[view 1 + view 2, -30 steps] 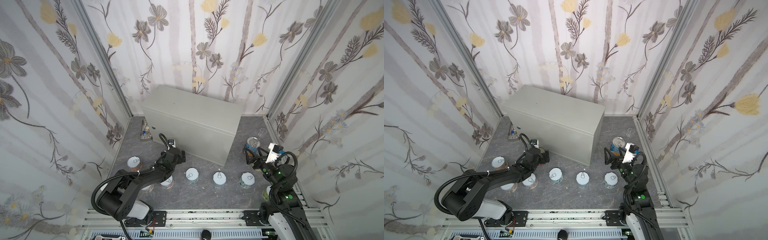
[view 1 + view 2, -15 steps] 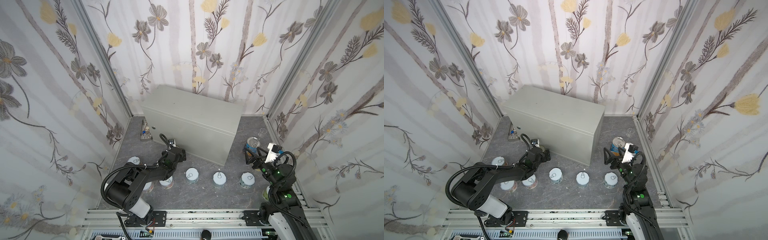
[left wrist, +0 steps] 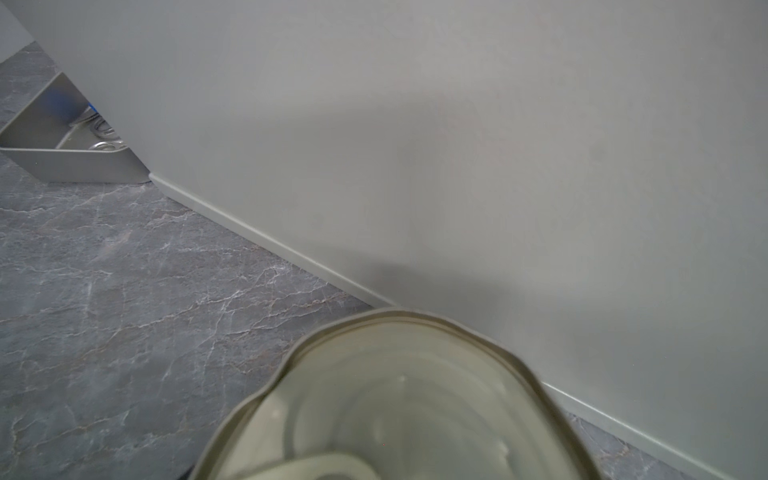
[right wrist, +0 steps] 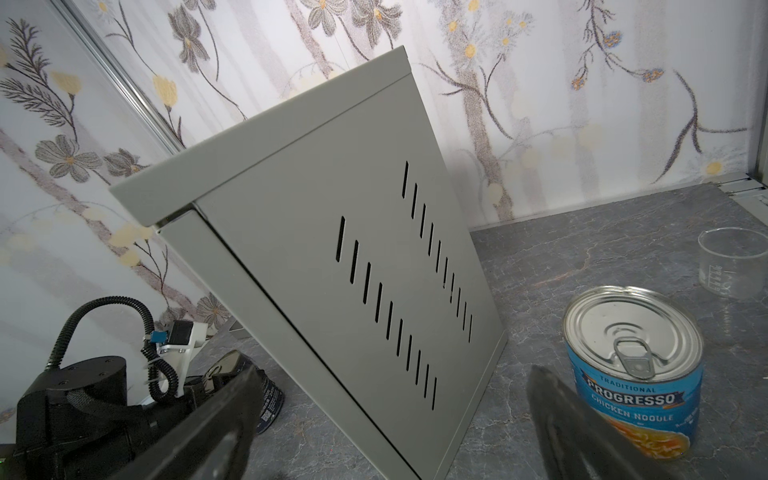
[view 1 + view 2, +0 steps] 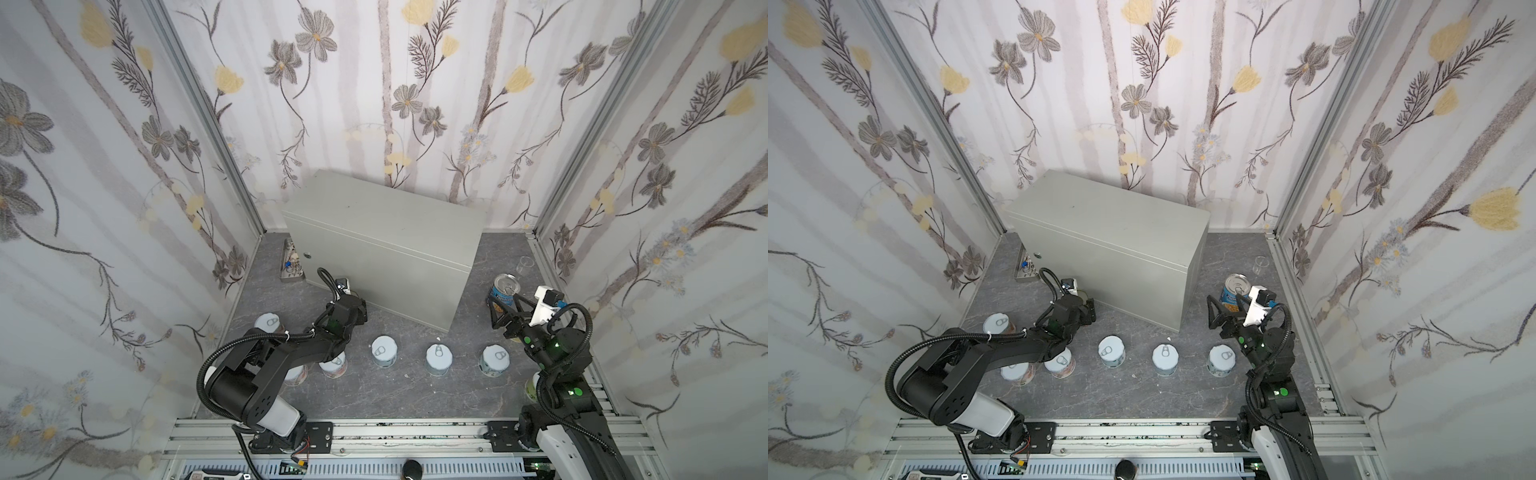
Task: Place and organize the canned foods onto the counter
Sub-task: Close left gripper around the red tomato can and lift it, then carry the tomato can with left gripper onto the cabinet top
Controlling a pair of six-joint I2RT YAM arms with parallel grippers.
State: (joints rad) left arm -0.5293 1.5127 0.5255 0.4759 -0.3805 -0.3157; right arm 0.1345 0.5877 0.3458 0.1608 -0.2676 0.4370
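Where counter (image 5: 386, 232) stands just past navy can (image 4: 270, 405), tray (image 3: 70, 166) beside, cup (image 5: 524, 262) apart.

Floral wallpapered walls (image 5: 415, 104) enclose a dark grey marbled floor (image 5: 395, 395) under even light.

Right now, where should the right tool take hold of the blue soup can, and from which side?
I'd take the blue soup can by its labelled wall, mid-height, coming level from the robot's side with the open right tool. It stands upright, its wall is round, and the flat pull-tab lid offers no purchase; the cabinet and clear cup stand clear of it.
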